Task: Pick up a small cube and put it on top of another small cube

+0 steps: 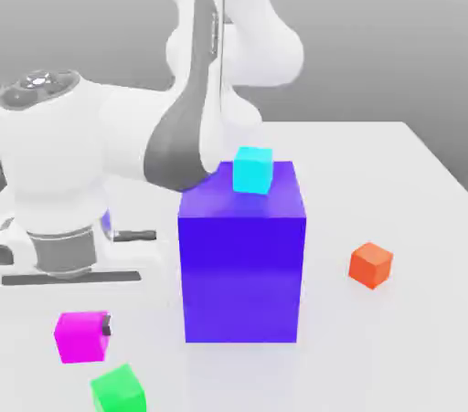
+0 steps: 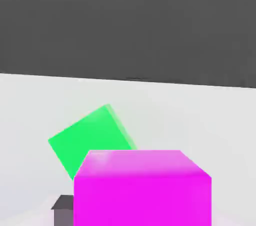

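Glossy green cube [image 1: 119, 390] sat lower left, small magenta cube [image 1: 81, 336] just above it, gripper holding the magenta cube.

The small magenta cube [image 1: 81, 335] is held in the gripper above the white bench [image 1: 393, 173], near the front edge on the exterior view's left. Its faces are plain and glossy, with no marks. It is upright, not tilted. A dark finger [image 1: 106, 329] touches its side that faces the exterior view's right. In the hand view the cube [image 2: 142, 190] appears close, its top face lighter than its front face.
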Robot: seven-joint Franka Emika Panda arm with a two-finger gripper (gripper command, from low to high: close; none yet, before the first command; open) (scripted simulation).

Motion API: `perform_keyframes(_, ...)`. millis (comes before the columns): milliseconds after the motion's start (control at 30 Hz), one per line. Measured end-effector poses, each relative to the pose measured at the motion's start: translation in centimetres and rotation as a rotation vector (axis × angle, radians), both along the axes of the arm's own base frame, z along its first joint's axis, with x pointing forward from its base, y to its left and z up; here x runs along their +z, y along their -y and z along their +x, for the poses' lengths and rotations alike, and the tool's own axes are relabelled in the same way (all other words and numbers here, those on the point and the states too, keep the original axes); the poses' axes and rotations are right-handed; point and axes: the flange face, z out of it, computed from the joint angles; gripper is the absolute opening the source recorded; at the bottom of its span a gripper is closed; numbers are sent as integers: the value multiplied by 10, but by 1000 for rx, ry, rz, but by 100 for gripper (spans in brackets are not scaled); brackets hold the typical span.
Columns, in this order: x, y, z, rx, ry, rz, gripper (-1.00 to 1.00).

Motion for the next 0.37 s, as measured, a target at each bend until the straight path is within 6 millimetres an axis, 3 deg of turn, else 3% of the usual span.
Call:
perform_keyframes(100, -39, -3, 1, 17, 0, 0, -100)
perform_keyframes(133, -47, -3, 1, 18, -1, 0, 100)
perform_keyframes(367, -45, -4, 1, 19, 0, -1, 100)
